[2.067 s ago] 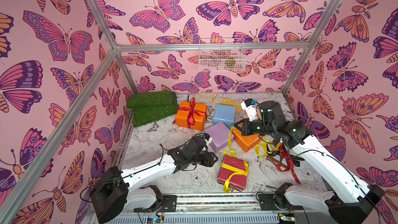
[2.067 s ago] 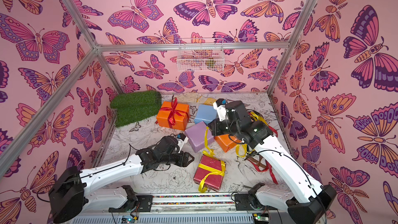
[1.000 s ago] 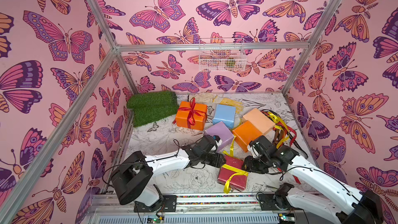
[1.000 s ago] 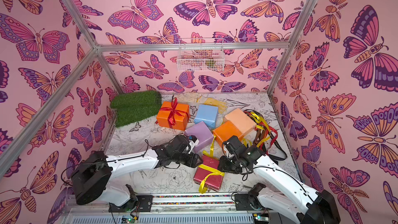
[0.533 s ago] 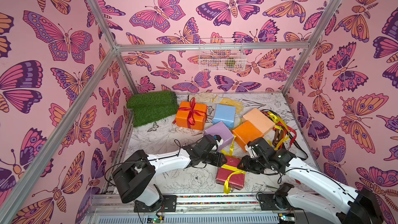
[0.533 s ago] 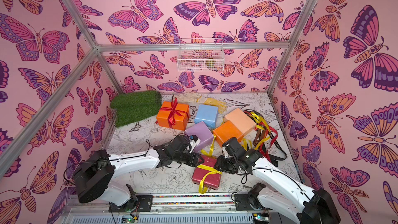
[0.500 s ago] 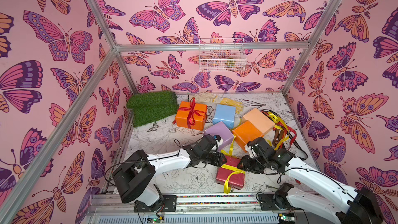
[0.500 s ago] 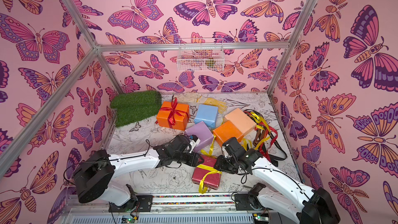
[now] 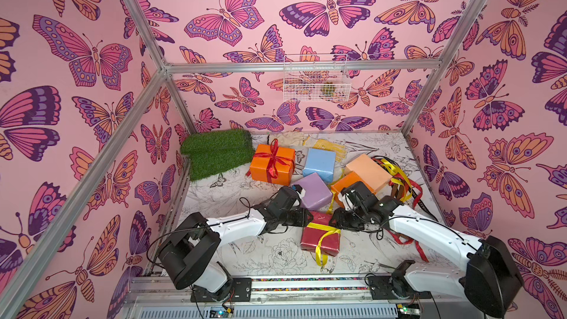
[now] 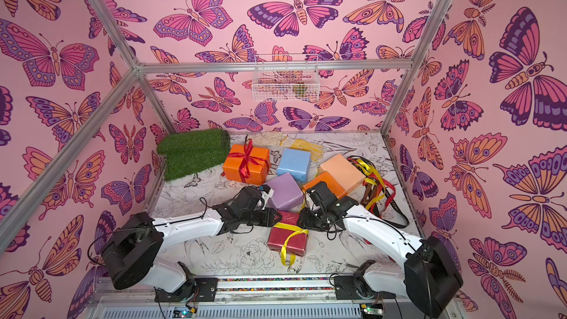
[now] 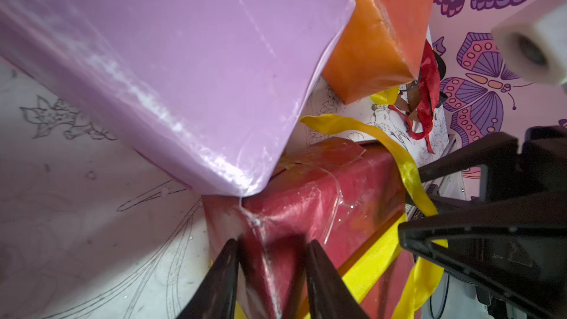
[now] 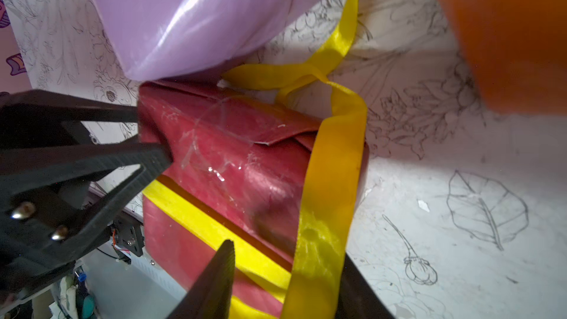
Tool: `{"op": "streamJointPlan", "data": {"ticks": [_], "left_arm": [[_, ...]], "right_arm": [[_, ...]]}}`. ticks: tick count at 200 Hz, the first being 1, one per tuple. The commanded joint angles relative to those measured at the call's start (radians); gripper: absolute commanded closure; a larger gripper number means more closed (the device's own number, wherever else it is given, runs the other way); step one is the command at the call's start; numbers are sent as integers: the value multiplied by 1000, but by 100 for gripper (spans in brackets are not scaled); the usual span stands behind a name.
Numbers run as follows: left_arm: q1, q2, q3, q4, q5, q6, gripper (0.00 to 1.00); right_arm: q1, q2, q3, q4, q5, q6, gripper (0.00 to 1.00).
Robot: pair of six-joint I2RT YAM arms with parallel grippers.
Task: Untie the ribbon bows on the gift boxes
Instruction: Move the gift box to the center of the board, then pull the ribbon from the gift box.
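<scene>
Dark-red box (image 11: 322,185) corner pinched by left end effector (image 11: 271,247) — right end effector (image 12: 288,250) half-open astride yellow ribbon (image 12: 331,164).

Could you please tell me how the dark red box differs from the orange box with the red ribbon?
The dark red box wears a yellow ribbon; the orange box a red bow. The left pincer and right pincer flank the dark red box; the orange box sits untouched beside the turf. Both are paper-wrapped.

lab booth with aluminium frame (image 9: 300,65), butterfly-papered walls (image 9: 76,112).
</scene>
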Motion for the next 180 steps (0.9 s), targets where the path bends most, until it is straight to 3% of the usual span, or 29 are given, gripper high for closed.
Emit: {"op": "streamJointPlan", "data": {"ticks": [1,23,57,84,127,145,180], "left_arm": [[3,-35,-20,18,-5,-2,62],[7,-49,-31,17,-9,-3,61],[8,-77,-52,10,-15,-9,61],[9,-98,-50,-18,-28,0,60],[9,-119,-30,-76,20,31,58],[8,-124,-37,-82,46,34,50],[6,-146,-67,-87,45,22,49]], "right_arm": [[-10,40,71,69,-10,-83,50],[-25,79,114,23,-10,-133,50],[-25,79,212,-215,156,-242,48],[-21,28,253,-316,198,-304,47],[31,20,275,-297,120,-409,50],[93,49,280,-272,141,-448,40],[146,108,280,-226,143,-499,37]]}}
